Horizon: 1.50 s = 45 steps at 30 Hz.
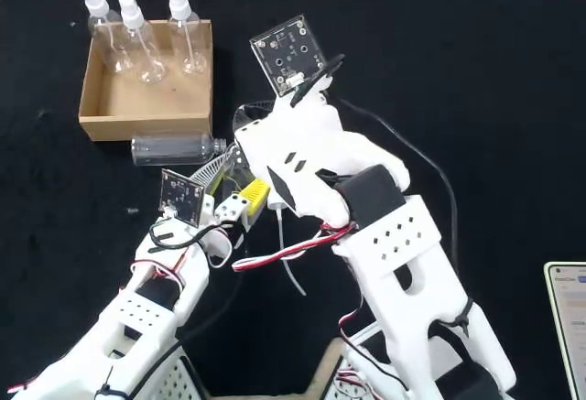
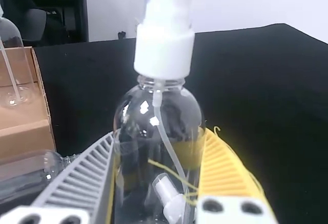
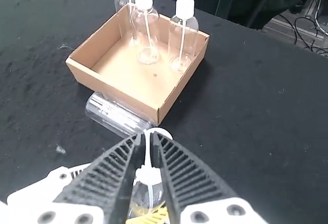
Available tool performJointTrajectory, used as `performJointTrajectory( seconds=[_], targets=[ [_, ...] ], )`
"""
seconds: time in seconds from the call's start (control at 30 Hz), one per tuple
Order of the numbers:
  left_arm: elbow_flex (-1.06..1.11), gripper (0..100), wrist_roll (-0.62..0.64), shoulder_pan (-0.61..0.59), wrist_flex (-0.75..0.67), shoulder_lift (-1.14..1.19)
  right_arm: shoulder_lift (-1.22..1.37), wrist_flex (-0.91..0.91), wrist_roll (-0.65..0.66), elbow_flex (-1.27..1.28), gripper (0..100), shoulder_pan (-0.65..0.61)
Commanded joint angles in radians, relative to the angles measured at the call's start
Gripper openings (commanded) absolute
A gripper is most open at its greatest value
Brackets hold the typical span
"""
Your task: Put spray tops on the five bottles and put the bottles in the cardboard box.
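Jaws: left gripper (image 2: 160,138) is clamping grey and yellow fingers around an upright clear bottle (image 2: 154,111); right gripper (image 3: 146,138) is pinching narrow black fingers on the white spray top (image 2: 164,49) at that bottle's neck.
Table (image 1: 476,98): is carrying everything on black cloth.
Right arm (image 1: 320,157): is hiding the held bottle in the high view.
Cardboard box (image 1: 146,128): is sitting far left, three capped bottles (image 1: 137,48) standing along its far wall.
Uncapped bottle (image 1: 174,150): is lying sideways just beside the box's near wall.
Spray top: its head is running out of frame; whether it is seated is hard to tell.
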Motion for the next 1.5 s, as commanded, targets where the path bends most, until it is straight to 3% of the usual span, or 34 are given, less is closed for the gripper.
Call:
performJointTrajectory(
  seconds=[0.0,0.43,0.97,1.2,1.3,1.47],
  targets=[
    [0.01,3,0.003,0.005,-0.021,-0.02,-0.007,-0.072,0.012,0.051,1.5,0.017],
    [0.008,3,0.003,-0.004,-0.021,-0.02,-0.021,-0.086,0.012,0.087,1.5,0.015],
    [0.01,3,0.003,-0.004,-0.02,-0.02,-0.302,-0.094,0.012,0.002,1.5,0.02],
    [0.01,3,0.003,-0.004,-0.014,-0.02,-0.32,-0.098,0.006,0.127,1.5,0.259],
    [0.01,3,0.003,-0.005,-0.014,-0.02,-0.32,-0.198,0.005,0.263,1.5,0.322],
    [0.015,3,0.003,-0.005,-0.014,-0.02,-0.32,-0.516,0.005,0.572,1.5,0.327]
  ],
)
